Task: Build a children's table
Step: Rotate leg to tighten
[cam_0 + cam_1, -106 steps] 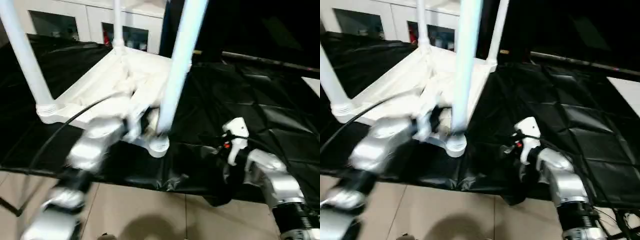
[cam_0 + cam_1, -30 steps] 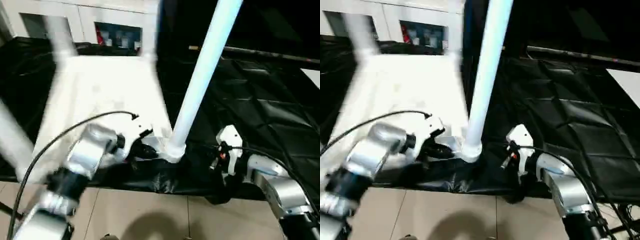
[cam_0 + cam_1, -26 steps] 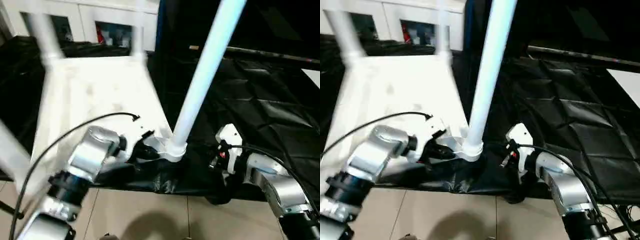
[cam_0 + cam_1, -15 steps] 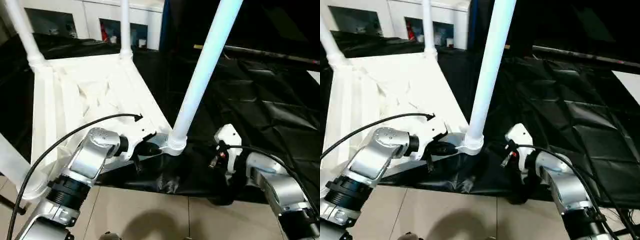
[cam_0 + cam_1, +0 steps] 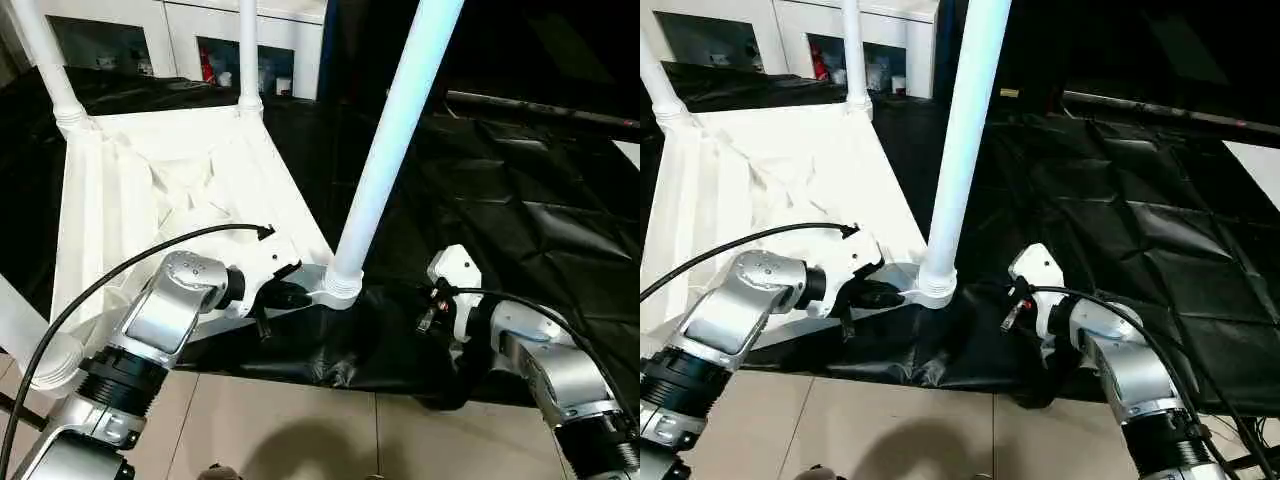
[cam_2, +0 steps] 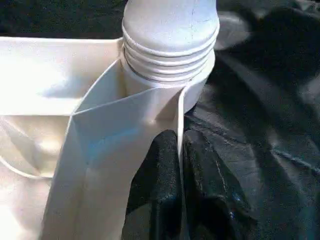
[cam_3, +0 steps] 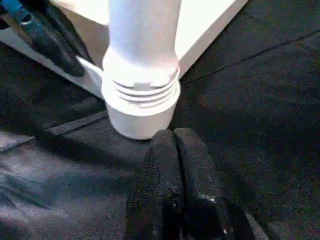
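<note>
Since 3.5 s ago the upturned tabletop (image 5: 160, 200) has swung round on the black-draped work table (image 5: 540, 190): the corner socket (image 5: 343, 287) with the near leg (image 5: 385, 160) sat nearer the middle of the table edge then and now sits close by the right gripper. Over the last half second only a small further shift shows, partly camera motion.

Left eye view: tabletop lies ribbed side up at the left of the work table, legs standing up from its corners. Two far legs (image 5: 247, 50) are seated; a fourth shows at the lower left edge. Left gripper (image 5: 290, 296) is at the rim just beside the near socket.

Right eye view: same layout. Right gripper (image 5: 1012, 300) sits near the socket on the cloth, apart from it, holding nothing.

Left wrist view: left gripper's two fingers (image 6: 160, 200) are pinched on the thin rim wall (image 6: 125, 145), one each side, just below the leg's ribbed collar (image 6: 170, 50).

Right wrist view: right gripper's fingers (image 7: 172, 185) are pressed together, empty, pointing at the socket base.

Judgement: all four legs look seated; the turn looks like repositioning, with flipping upright probably left.
</note>
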